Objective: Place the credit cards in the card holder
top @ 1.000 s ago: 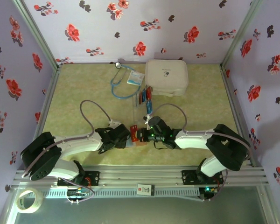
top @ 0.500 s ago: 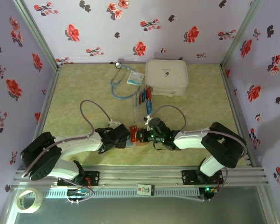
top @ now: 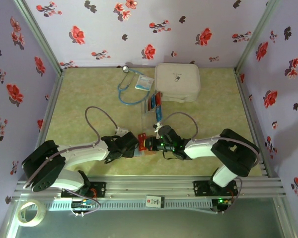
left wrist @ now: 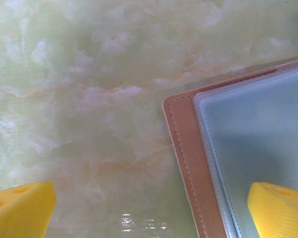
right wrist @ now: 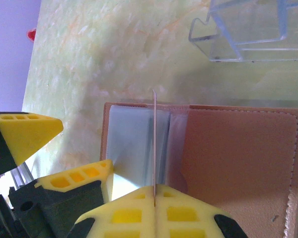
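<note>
Right claw (right wrist: 154,191) pinches a thin plastic card (right wrist: 153,144), seemingly red-orange, edge-on above the open tan-brown leather card holder (right wrist: 238,163) by the tabletop's near edge. Left claw (left wrist: 149,210) is spread wide. Blue and red cards (top: 153,102) are left to do.

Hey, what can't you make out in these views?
Card face: right wrist view, edge-on in the right end effector.
Holder: top view, partly under the left end effector.
Its contents: left wrist view, sleeves frosted, right edge cuts it.
Cards in the tray: top view, too small to count.
</note>
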### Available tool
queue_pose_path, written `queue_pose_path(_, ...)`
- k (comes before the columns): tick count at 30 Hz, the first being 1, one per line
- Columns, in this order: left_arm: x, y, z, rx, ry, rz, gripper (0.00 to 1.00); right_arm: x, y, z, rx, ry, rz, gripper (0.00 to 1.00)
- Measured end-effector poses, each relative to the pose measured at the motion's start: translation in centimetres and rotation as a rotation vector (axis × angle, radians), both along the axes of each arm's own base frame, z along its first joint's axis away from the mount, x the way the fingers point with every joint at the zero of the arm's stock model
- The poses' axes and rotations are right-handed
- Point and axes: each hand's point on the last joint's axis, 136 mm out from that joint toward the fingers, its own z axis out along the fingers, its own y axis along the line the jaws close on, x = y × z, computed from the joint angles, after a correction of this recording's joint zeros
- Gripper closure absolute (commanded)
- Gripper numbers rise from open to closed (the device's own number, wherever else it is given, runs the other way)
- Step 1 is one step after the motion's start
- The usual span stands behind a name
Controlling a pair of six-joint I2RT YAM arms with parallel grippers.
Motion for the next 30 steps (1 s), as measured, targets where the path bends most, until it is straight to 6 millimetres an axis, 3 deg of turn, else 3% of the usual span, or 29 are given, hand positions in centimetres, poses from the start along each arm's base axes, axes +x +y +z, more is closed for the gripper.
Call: queue_pose_path(30, 0.04, 0.4, 0.02, 0.011, -0.012, 0.005, 0.0, -0.28, 0.72, -0.2, 0.062, 0.029, 0.019, 1.0)
